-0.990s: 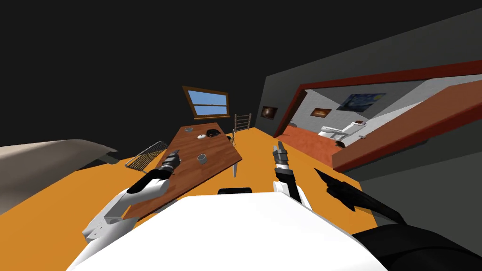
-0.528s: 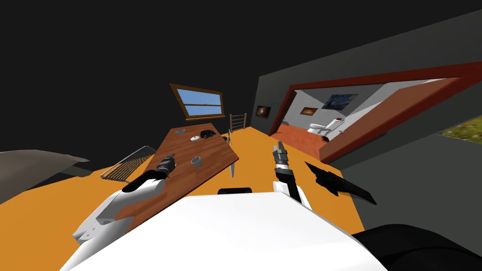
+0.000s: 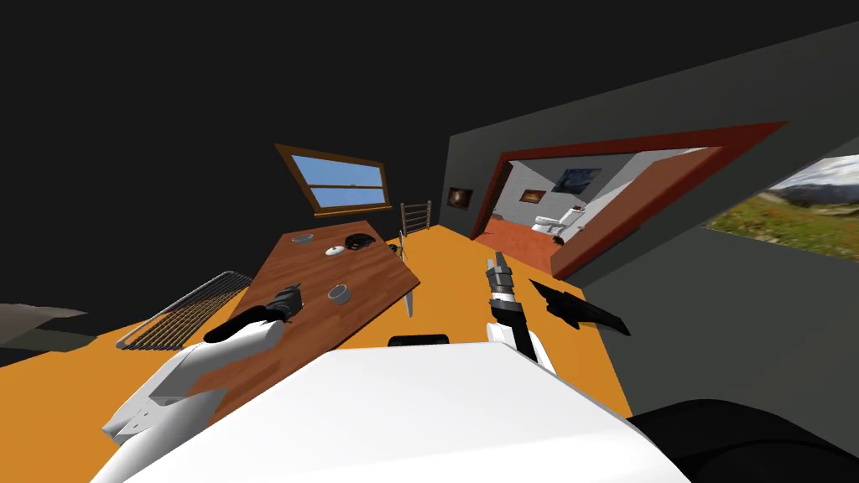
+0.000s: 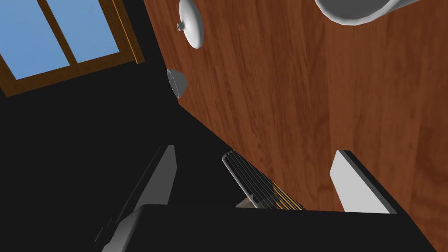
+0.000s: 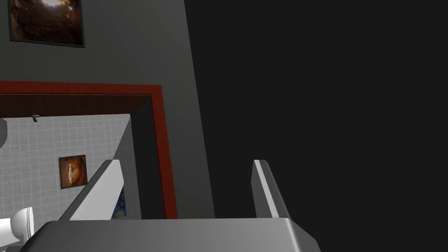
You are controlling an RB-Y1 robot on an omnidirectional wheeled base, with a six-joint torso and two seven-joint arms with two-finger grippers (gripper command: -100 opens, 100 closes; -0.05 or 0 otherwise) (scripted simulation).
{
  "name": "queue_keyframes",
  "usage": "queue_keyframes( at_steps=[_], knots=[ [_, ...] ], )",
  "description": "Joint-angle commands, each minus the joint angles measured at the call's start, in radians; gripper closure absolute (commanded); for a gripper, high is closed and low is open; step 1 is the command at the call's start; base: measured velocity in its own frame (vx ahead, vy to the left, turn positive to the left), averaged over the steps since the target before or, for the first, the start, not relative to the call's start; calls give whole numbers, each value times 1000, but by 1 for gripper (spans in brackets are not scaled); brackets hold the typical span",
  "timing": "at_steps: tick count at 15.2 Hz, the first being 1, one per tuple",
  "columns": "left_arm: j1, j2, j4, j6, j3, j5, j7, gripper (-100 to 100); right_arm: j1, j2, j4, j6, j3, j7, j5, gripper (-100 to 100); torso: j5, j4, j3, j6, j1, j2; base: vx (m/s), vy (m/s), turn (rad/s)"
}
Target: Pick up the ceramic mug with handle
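Currently approaching, nothing grasped yet; noting the grey mug (image 3: 339, 293) upright near the table's (image 3: 373, 267) middle, toward its right edge. Next calls for swinging the left gripper (image 4: 256, 151) rightward across the table and bracketing the mug's wall. Hovering with that gripper low by the table's left edge, fingers apart and empty; right gripper (image 3: 497, 265) raised off the table's right side, fingers likewise apart.
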Motion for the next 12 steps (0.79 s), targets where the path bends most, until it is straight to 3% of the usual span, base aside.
queue_keyframes(
  at_steps=[1,2,5,6,9,10,12],
  knots=[
    [-4,1,7,32,4,0,2,-100,0,0,0,0,0,0,0,0,0,0,0,0,0,0,1,0,-22],
    [-14,8,37,66,34,11,13,-100,0,0,0,0,0,0,0,0,0,0,0,0,0,0,1,-10,-246],
    [-14,8,37,103,34,11,13,-100,0,0,0,0,0,0,0,0,0,0,0,0,0,0,1,-3,-122],
    [-23,14,66,138,64,22,24,-100,0,0,0,0,0,0,0,0,0,0,0,-1,0,0,3,-9,-194],
    [-23,14,66,172,64,22,24,-100,0,0,0,0,0,0,0,0,0,0,0,0,0,0,2,-2,-144],
    [-32,20,96,206,93,33,35,-100,0,0,0,0,0,0,0,0,0,0,0,0,0,0,2,-6,-176],
    [-32,20,96,241,93,33,35,-100,0,0,0,0,0,0,0,0,0,0,0,0,0,0,3,-3,-189]
  ],
)
